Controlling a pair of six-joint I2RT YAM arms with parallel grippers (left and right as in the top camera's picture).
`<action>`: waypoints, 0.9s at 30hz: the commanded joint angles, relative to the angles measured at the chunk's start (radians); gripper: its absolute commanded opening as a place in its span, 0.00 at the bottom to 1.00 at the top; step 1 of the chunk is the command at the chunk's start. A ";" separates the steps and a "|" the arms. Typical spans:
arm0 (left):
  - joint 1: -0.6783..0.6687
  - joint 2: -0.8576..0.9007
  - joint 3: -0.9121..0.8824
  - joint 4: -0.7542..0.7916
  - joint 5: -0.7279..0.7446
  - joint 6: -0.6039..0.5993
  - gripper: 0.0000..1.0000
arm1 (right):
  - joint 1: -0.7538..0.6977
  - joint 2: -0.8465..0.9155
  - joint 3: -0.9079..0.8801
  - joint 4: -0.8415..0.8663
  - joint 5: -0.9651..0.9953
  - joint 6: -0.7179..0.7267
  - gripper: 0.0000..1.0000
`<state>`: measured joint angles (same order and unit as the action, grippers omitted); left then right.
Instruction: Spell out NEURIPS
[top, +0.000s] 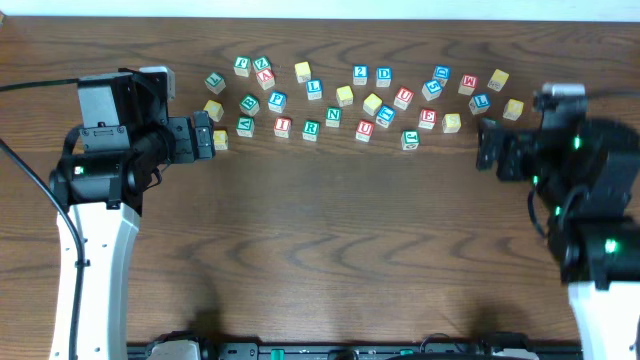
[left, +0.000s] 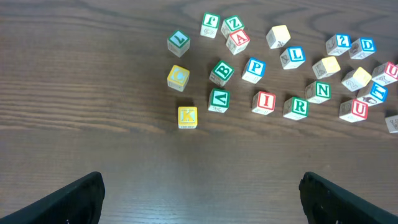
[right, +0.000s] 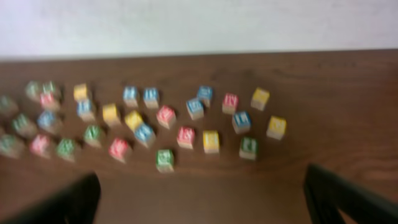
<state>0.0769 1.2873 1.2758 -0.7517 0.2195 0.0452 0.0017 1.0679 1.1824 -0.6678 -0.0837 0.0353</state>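
Note:
Several lettered wooden blocks lie scattered across the far middle of the table. In the overhead view I read green N (top: 333, 116), red E (top: 427, 119), red U (top: 365, 129), green R (top: 311, 129), red I (top: 283, 127) and blue P (top: 276, 101). The left wrist view shows N (left: 321, 91), R (left: 298, 107), I (left: 265, 102), P (left: 254, 70) and U (left: 354, 110). My left gripper (top: 204, 135) (left: 202, 199) is open and empty, just left of a yellow K block (left: 187, 117). My right gripper (top: 487, 143) (right: 202, 199) is open and empty, right of the blocks. The right wrist view is blurred.
Other blocks show letters such as A (left: 238, 41), Z (left: 231, 25), L (left: 292, 57), D (left: 366, 45) and there are yellow blocks near the right gripper. The table's far edge meets a white wall (right: 199, 25). Bare wood lies in front of the blocks.

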 joint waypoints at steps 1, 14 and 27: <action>0.002 0.000 0.018 0.010 0.004 -0.026 0.98 | 0.031 0.097 0.123 -0.053 -0.009 -0.011 0.99; -0.060 0.106 0.147 -0.033 -0.168 -0.160 0.98 | 0.080 0.447 0.435 -0.264 -0.130 -0.010 0.99; -0.212 0.395 0.510 -0.224 -0.239 -0.250 0.98 | 0.093 0.538 0.437 -0.261 -0.163 -0.006 0.99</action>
<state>-0.1165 1.6516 1.7500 -0.9676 0.0044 -0.1646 0.0856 1.5951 1.5940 -0.9283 -0.2283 0.0357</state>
